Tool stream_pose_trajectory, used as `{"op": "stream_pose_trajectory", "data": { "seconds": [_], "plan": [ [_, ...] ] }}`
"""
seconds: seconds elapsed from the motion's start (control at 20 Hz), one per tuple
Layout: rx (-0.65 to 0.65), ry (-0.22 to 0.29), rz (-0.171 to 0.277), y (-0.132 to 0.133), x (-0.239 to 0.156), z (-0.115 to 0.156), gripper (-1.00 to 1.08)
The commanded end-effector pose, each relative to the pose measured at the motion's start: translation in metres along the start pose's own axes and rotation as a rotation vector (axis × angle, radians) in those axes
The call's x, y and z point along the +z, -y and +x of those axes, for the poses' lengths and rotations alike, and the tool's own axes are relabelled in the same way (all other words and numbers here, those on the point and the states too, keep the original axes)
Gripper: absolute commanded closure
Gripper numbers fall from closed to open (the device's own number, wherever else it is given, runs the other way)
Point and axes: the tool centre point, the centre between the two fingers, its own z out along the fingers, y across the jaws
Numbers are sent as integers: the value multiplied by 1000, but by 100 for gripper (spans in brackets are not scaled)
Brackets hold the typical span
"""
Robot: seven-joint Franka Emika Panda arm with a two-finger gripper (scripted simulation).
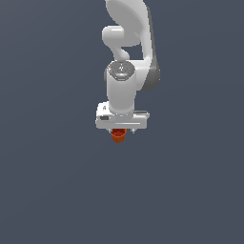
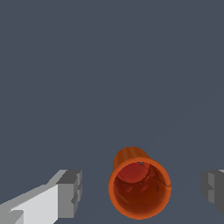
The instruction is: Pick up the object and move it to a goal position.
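Wrist view: cup (image 2: 139,188) between spread pincer (image 2: 142,192) fingers

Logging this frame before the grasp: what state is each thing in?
Cup: mouth open toward the wrist camera, empty, lying between the fingers, untouched.
Gripper: open, fingers apart on either side of the cup.
Arm: reaching down over the cup.

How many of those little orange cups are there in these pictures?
1. The single orange cup sits just under the white tool in the exterior view. The wrist view looks into its open mouth, between the tool's spread fingers. No others show.
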Motion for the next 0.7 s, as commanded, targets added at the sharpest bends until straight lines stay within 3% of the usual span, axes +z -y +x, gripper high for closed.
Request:
{"op": "stream_pose_trajectory", "data": {
  "seconds": [0.0,0.65],
  "plan": [
    [0,0,0,0,0,0,-20],
    [-6,-3,-5,-13,-4,1,-20]
  ]
}}
